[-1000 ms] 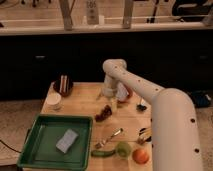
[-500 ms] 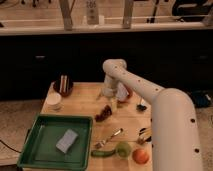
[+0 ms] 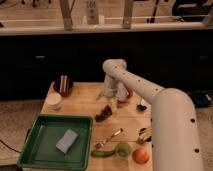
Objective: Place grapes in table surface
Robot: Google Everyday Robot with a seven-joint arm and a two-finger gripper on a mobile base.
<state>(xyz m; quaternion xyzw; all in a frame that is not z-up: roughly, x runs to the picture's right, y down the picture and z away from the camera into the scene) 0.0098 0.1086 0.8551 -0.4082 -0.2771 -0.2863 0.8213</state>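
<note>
The grapes (image 3: 103, 114), a small dark maroon cluster, lie on the light tan wooden table surface (image 3: 82, 102) near its middle, just right of the green tray's far corner. My gripper (image 3: 111, 99) hangs from the white arm that arches over the table's right side. It is just behind and slightly right of the grapes, close above the tabletop. I see nothing held in it.
A green tray (image 3: 35, 150) with a grey-blue sponge (image 3: 67, 140) fills the front left. A brown bowl (image 3: 62, 86) and white cup (image 3: 53, 101) stand at the back left. A fork (image 3: 109, 138), green apple (image 3: 123, 148), orange fruit (image 3: 141, 156) and green vegetable (image 3: 101, 153) lie at the front.
</note>
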